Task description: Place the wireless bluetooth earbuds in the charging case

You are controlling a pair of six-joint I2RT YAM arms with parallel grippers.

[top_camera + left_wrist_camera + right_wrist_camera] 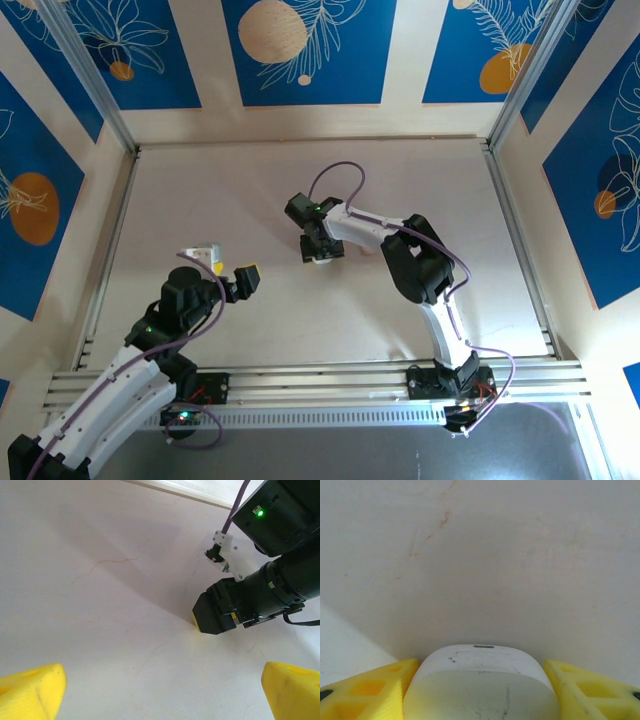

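1. Charging case: a white, pebble-shaped shell lying flat on the table, about mid-table and a little right of centre in the overhead view. From the right wrist, its far rim shows a seam and a small dark slot. The lid looks down, though I cannot be sure.
2. The right gripper stands over the case, partly closed. Its yellow fingers lie against the case's left and right flanks, so it looks like a hold on the case. How firm that hold is I cannot tell.
3. The step in hand, as I judge it, is positioning the case, not yet loading it. The next move calls for opening the right gripper and letting go of the case; the lid must be up before the wireless bluetooth earbuds can be dropped into their sockets.
4. The left gripper hovers near and to the left of the case, well apart from it. It is spread as wide as it goes, with nothing between its tips, and it looks toward the right gripper. It seems the free one for lifting the lid or bringing the buds.
5. Beyond the case the surface runs bare to the far wall. The metal frame posts at left and right and the near rail are all well apart from the case. The tight spot is the gap between the two wrists, should the left come in.
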